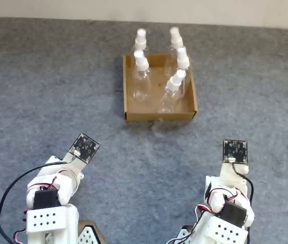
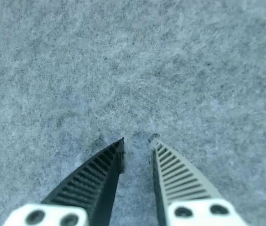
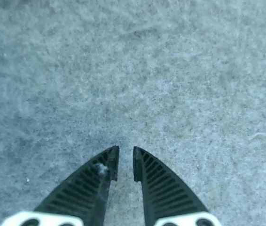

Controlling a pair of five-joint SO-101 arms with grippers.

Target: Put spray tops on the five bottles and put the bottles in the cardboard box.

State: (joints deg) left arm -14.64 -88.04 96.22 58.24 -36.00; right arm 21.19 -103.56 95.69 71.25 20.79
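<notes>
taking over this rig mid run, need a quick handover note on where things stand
Left gripper: slightly open, empty, over the grey mat.
Right gripper: open by a narrower gap, empty, also over the mat.
The cardboard box stands ahead of both arms, with five bottles in it. Each has a spray top. The front right bottle leans.
Done: all tops on, and the bottles look boxed.
Left: probably nothing. The bases of the back two are hidden, so check they sit inside.
</notes>
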